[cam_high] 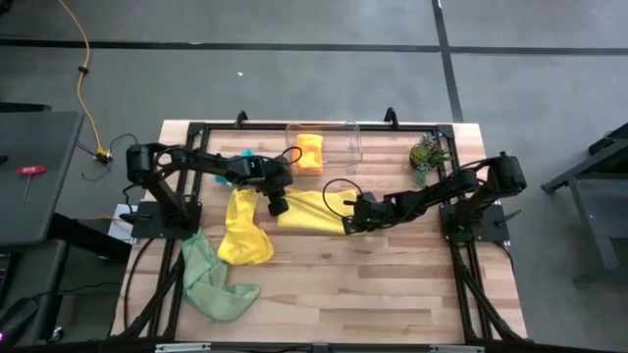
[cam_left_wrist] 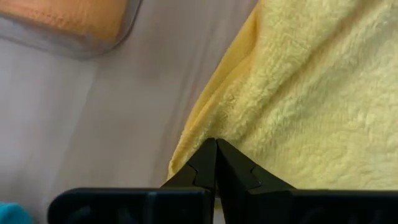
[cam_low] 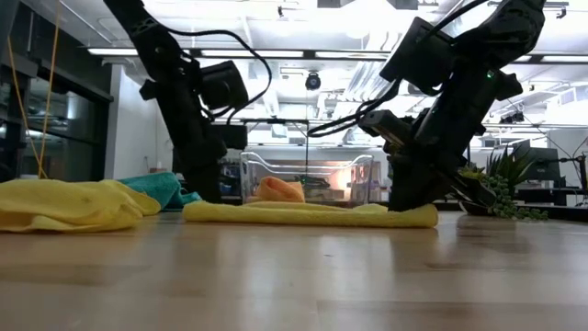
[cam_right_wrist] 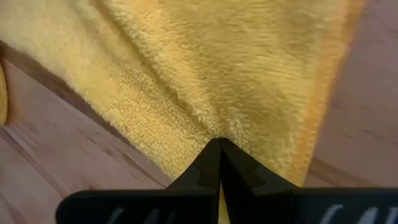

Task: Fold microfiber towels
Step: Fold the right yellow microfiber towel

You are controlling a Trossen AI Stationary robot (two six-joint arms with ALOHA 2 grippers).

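Yellow microfiber, flat and clearly oblong [cam_high: 312, 212], lay mid-table in the high view, pinched at its two ends: left gripper [cam_high: 278, 206] clamped tight on the edge nearest the second, crumpled yellow towel [cam_high: 243, 233], right gripper [cam_high: 351, 224] clamped on the opposite corner. Noted too from above: folded orange cloth [cam_high: 309, 152] already inside the clear plastic bin [cam_high: 351, 140], hence judged finished; light green towel [cam_high: 211, 279] bunched near the front left edge of the pale wooden table [cam_high: 392, 284], unfolded; a sliver of teal-blue cloth [cam_high: 244, 154] behind the left arm; small green potted plant [cam_high: 428, 152] at the far right. Seen level across the table: flat yellow towel as a thin low strip, both dark arms planted at its ends; crumpled yellow heap at the left, teal cloth just behind it, orange cloth showing through the bin wall. Through the left wrist: fingers [cam_left_wrist: 202, 163] pressed together, yellow pile bunched against their tips, bin corner with orange beyond. Through the right wrist: fingers [cam_right_wrist: 208, 158] likewise closed on yellow pile, bare wood either side. Judged: one of five done, the flat yellow one gripped and already folded over once, three more untouched.
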